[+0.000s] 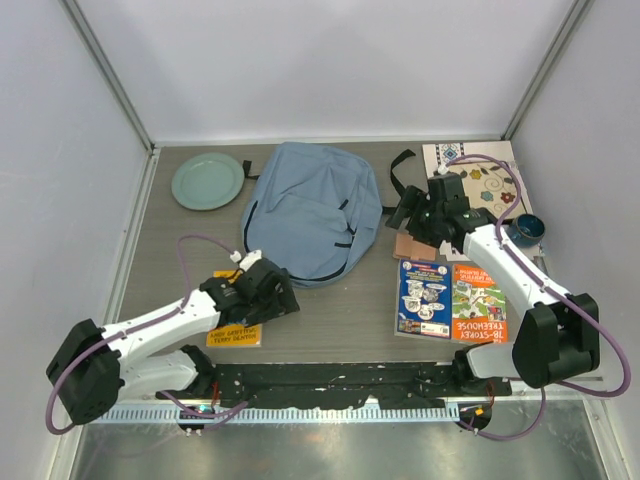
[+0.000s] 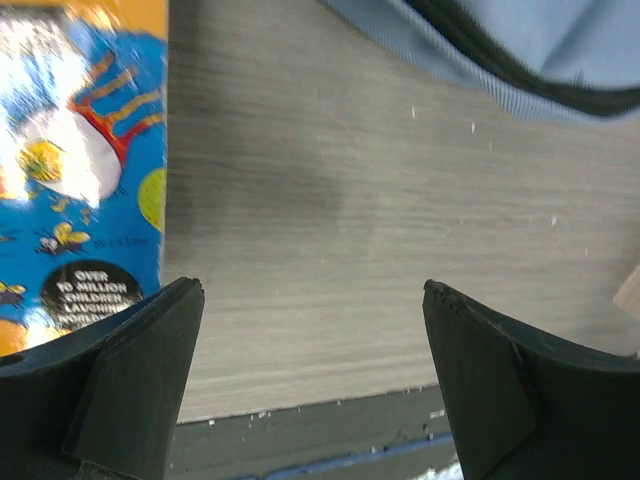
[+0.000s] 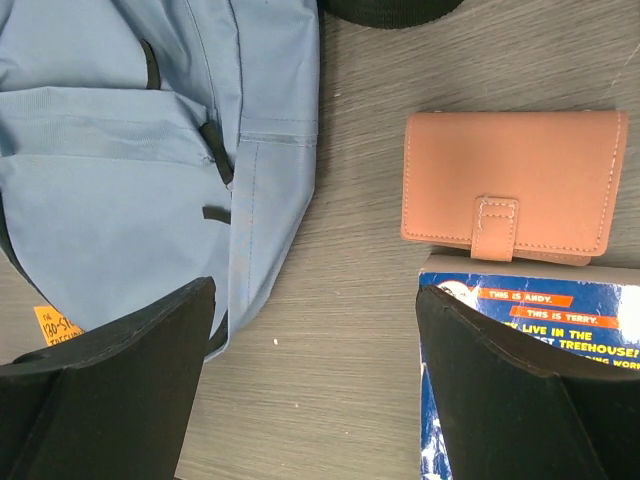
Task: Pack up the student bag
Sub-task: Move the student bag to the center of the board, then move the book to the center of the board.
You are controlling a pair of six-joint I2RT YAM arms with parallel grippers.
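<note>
The student bag (image 1: 310, 210), light blue-grey with dark zipper lines, lies flat in the middle of the table. My left gripper (image 1: 281, 294) hovers at the bag's near edge, beside an orange book (image 1: 233, 335). Its jaws stand open in the left wrist view (image 2: 313, 290) over bare table, with that book's blue cover (image 2: 80, 170) to the left and the bag's edge (image 2: 520, 50) ahead. My right gripper (image 1: 408, 218) is at the bag's right side. It is open (image 3: 315, 290) and empty, between the bag (image 3: 120, 150) and a blue book (image 3: 540, 330).
A brown wallet (image 3: 510, 185) lies just past the blue book (image 1: 423, 297), with an orange-green book (image 1: 478, 303) beside it. A green plate (image 1: 207, 181) sits far left. A patterned sheet (image 1: 485, 178) and a dark cup (image 1: 526, 230) are far right. Black straps (image 1: 400, 170) trail from the bag.
</note>
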